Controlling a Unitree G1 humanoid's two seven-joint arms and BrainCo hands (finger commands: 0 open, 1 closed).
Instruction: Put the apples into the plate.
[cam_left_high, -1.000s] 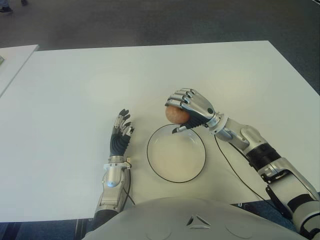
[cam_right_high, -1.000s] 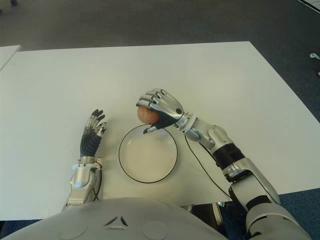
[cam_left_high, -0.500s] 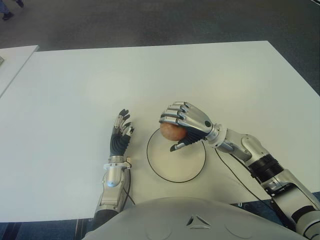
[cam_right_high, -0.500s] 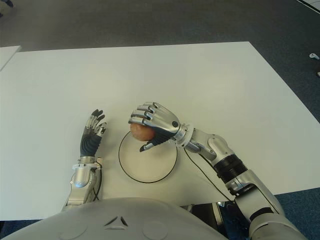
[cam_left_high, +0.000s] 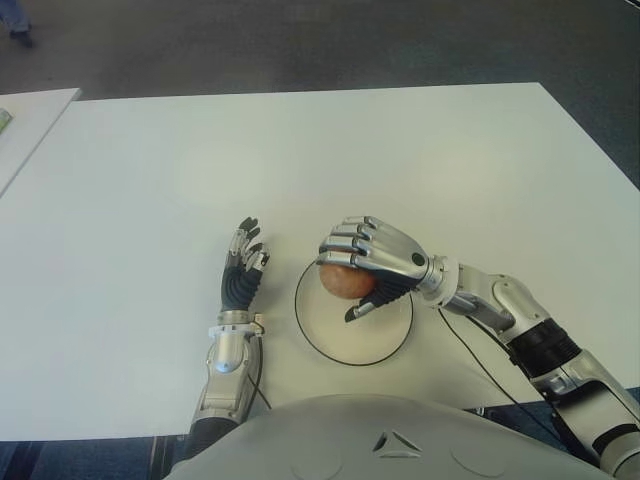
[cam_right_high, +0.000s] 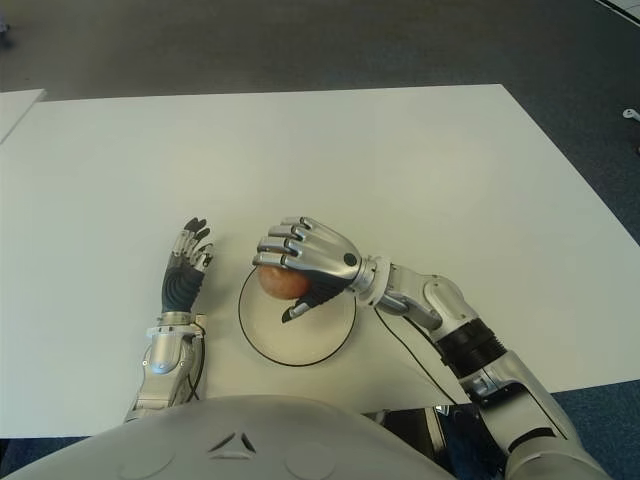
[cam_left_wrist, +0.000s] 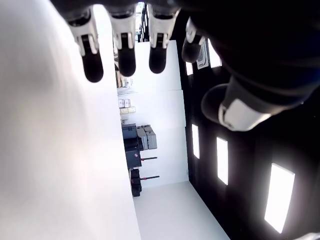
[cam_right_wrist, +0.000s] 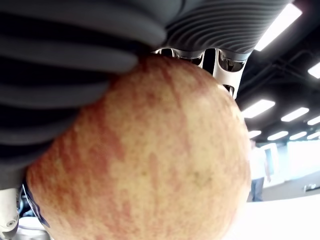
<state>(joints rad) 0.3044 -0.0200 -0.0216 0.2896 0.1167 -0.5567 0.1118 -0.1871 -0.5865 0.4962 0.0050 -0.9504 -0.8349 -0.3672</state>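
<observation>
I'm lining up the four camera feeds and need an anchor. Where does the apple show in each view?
Left eye view: apple under the right robot hand, above the plate's left part.
Right eye view: apple in the same grasp, above the plate's left part.
Left wrist view: not in it; only the left robot hand, its fingers extended.
Right wrist view: apple fills the picture.
Shared landmark: the black-rimmed plate on the white table in both eye views.

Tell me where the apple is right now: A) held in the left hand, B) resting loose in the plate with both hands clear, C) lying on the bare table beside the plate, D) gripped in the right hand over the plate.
D: the right hand has its fingers curled around the apple above the plate, while the left hand shows to the plate's left, open and holding nothing.
</observation>
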